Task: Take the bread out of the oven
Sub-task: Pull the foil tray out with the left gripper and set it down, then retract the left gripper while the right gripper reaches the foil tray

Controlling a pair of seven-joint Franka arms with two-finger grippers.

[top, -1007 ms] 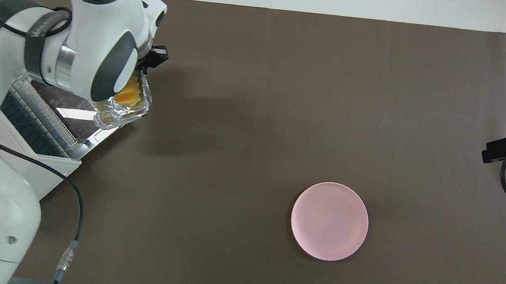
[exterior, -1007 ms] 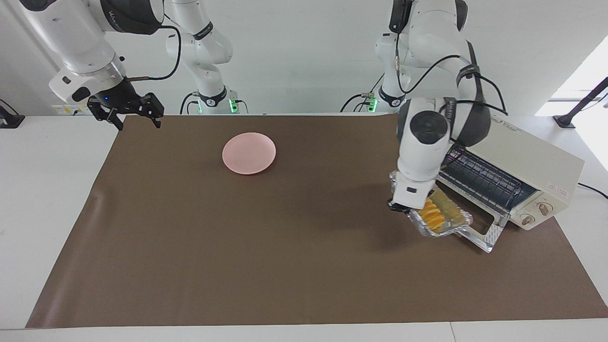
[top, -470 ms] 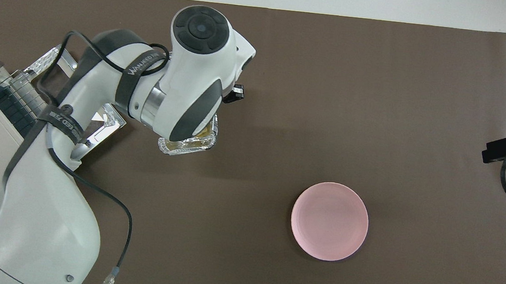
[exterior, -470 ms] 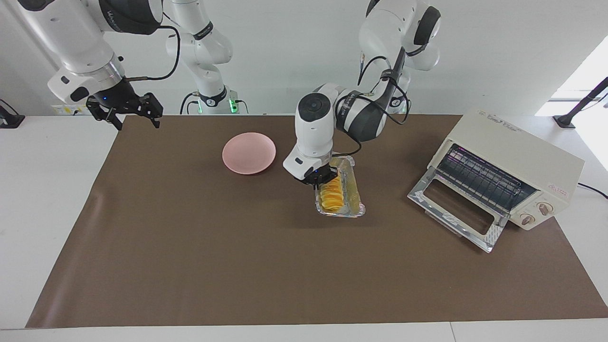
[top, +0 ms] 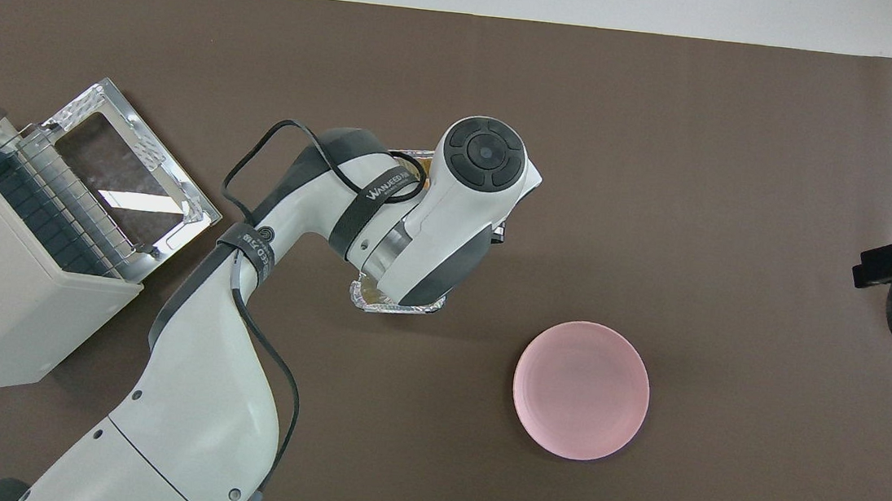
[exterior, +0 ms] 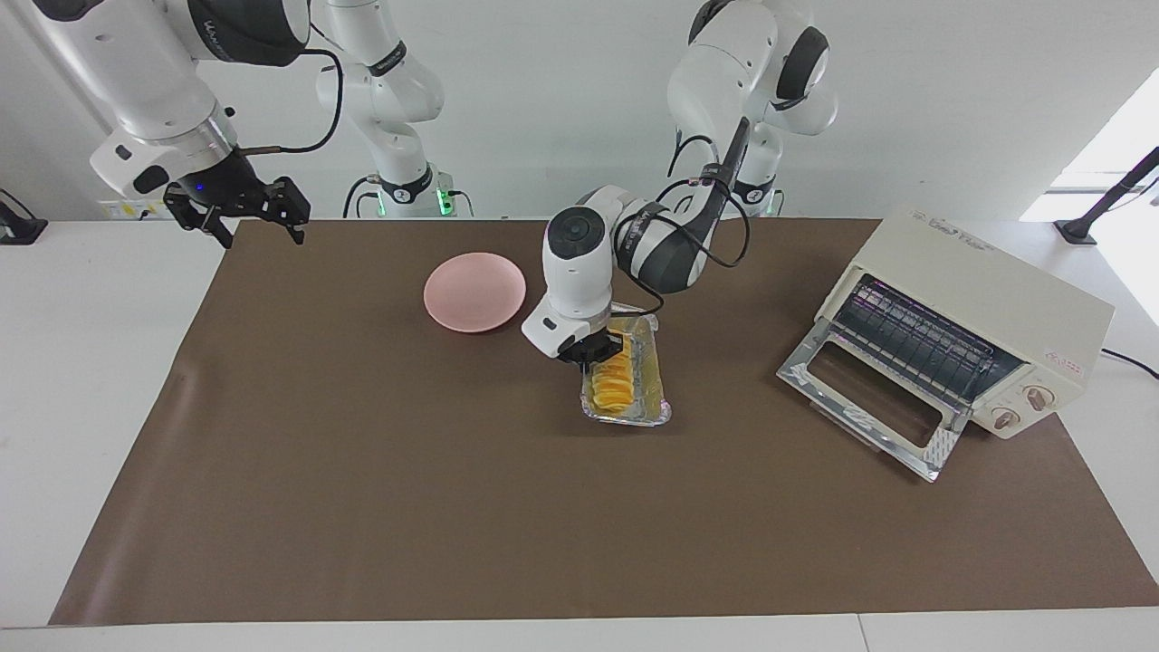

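A dark band on the left arm (top: 369, 194) reads roughly "WANJEED"; lettering atop the oven (exterior: 951, 237) is illegible.

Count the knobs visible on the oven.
2: both on the oven's front panel beside its open door, one knob above the other knob.
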